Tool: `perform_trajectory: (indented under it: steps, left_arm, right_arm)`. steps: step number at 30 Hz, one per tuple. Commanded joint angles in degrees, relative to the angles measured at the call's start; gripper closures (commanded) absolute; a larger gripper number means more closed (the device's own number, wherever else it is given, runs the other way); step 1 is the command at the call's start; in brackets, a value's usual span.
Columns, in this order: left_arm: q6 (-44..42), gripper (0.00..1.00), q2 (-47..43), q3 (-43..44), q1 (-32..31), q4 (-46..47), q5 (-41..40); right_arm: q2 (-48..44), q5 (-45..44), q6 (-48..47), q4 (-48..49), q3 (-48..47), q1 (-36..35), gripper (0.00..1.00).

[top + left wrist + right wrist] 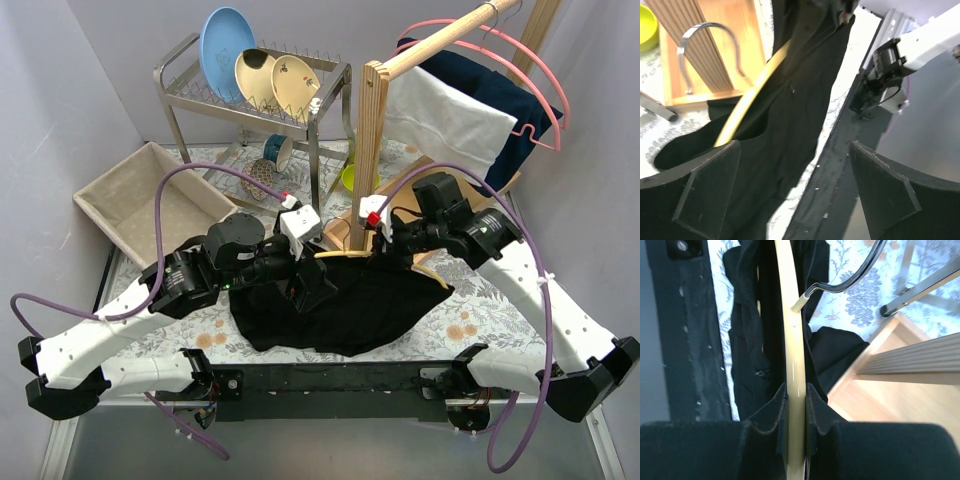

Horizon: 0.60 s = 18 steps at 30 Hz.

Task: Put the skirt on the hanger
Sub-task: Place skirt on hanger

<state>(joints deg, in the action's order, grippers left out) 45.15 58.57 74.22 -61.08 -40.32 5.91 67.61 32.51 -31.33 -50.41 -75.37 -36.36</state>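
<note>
Right claw (pixel 796 405) is clamping the stiff hanger (pixel 787 315); left claw (pixel 795 165) is gaping over the limp skirt (pixel 800 75), likely needing edge-pinching.

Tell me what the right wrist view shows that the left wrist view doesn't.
Right wrist only: the right claw shut on the hanger, gripping its pale bar. Left wrist only: the left claw open and empty, a yellow bowl, and part of the right arm. Both: the black skirt, the hanger's metal hook and the wooden stand base.
</note>
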Motion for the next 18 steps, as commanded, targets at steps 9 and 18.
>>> perform_trajectory:
  steps: [9,18]
  left_arm:
    - [-5.0,0.11,-3.6,4.9,-0.3,-2.7,-5.0]
    - [-5.2,0.08,7.6,9.0,-0.3,-4.6,4.3]
  right_arm:
    - [-8.3,3.3,-20.9,-2.6,5.1,0.0,0.99]
    - [-7.8,8.1,-24.7,-4.1,4.0,-0.3,0.99]
